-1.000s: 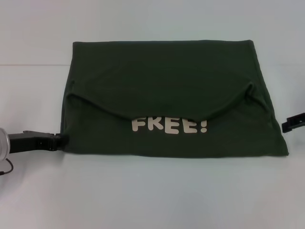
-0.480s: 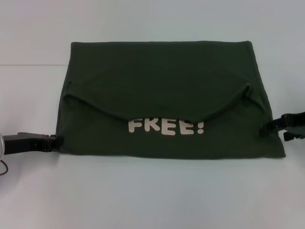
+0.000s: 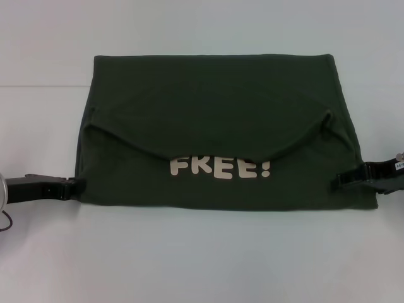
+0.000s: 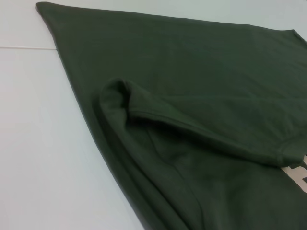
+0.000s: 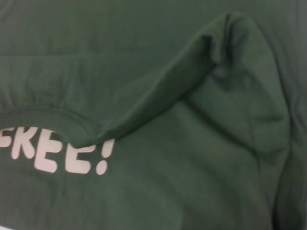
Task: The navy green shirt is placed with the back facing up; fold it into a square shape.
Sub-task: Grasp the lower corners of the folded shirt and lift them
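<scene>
Navy green shirt lies mid-tabletop, partly folded, white "FREE!" print showing under the folded-over flap. Left gripper at shirt's 8 o'clock edge, arm low, reaching in slanted down from 9 o'clock. Right gripper at 4 o'clock edge, over the fabric, reaching in steeply down from 3. Jaws: cannot tell on either side. Likely step: pinch both near corners; take all layers, lift evenly, keep the fold line straight.
</scene>
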Action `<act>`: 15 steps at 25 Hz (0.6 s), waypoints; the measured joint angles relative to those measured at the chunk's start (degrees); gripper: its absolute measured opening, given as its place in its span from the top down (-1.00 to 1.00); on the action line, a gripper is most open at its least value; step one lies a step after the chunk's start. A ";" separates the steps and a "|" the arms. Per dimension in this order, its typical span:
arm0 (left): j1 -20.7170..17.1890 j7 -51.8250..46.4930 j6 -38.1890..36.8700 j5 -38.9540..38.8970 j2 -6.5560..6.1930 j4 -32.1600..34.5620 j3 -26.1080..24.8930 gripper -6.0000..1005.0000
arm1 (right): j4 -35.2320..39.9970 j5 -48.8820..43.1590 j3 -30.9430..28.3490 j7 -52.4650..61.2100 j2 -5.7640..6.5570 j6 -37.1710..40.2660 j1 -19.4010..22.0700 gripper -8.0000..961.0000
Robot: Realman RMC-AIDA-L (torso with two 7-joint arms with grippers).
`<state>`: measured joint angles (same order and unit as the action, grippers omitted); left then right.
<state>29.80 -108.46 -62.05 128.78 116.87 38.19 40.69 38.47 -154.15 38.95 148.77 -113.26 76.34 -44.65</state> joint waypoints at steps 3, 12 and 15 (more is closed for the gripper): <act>0.00 0.00 -0.06 -0.03 0.03 0.02 0.00 0.87 | -0.03 0.72 0.00 -0.67 -0.36 -0.37 0.12 -0.78; -0.08 0.00 -0.11 -0.03 0.07 0.05 0.00 0.87 | 0.25 1.14 0.23 -1.20 -0.94 -1.38 0.44 -0.76; -0.09 -0.07 -0.28 -0.03 0.09 0.04 0.01 0.87 | 0.82 1.14 0.25 -1.41 -0.94 -1.50 0.93 -0.63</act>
<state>29.71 -108.53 -62.33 128.75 116.96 38.24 40.69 39.29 -153.01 39.20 147.35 -114.20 74.84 -43.71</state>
